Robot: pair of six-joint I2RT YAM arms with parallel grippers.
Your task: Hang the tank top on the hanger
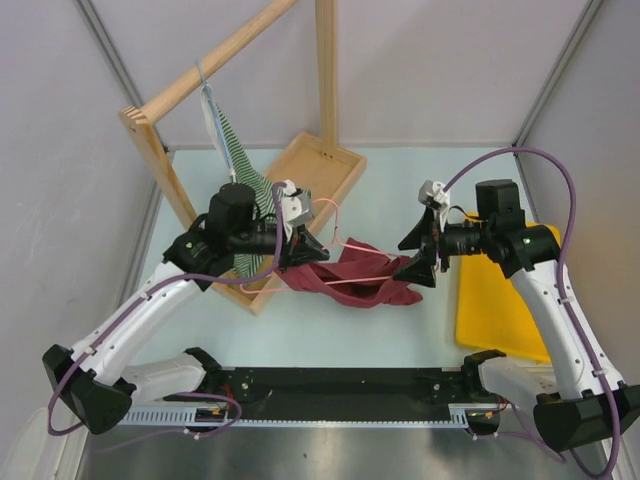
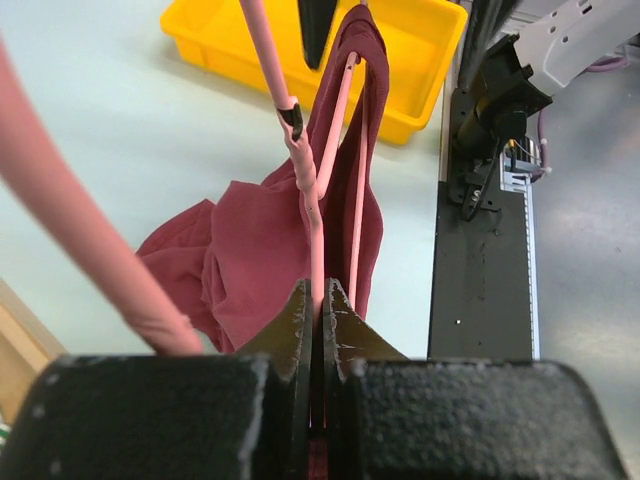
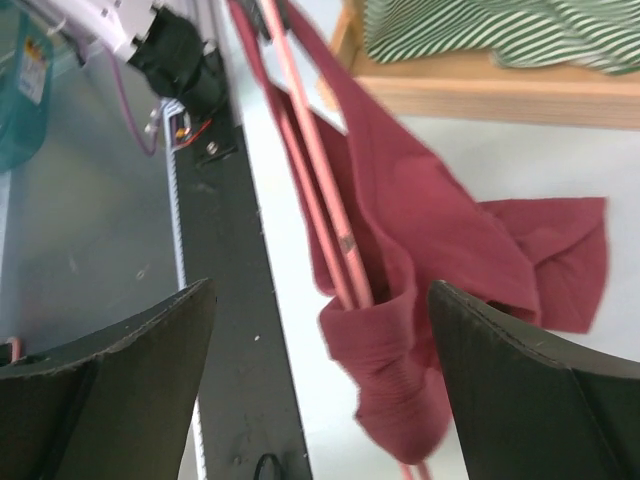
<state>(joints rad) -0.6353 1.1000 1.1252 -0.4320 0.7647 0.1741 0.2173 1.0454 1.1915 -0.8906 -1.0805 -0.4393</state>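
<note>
The left gripper (image 2: 318, 300) is clamping the hanger (image 2: 308, 200), the top (image 2: 245, 260) draping over it. The right gripper (image 3: 320, 290) is gaping wide, the top's end hanging between its jaws.

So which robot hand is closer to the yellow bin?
The right one. The right gripper hangs open just beside the yellow bin; the left gripper is farther off, past the tank top, shut on the pink hanger near the wooden tray.
</note>
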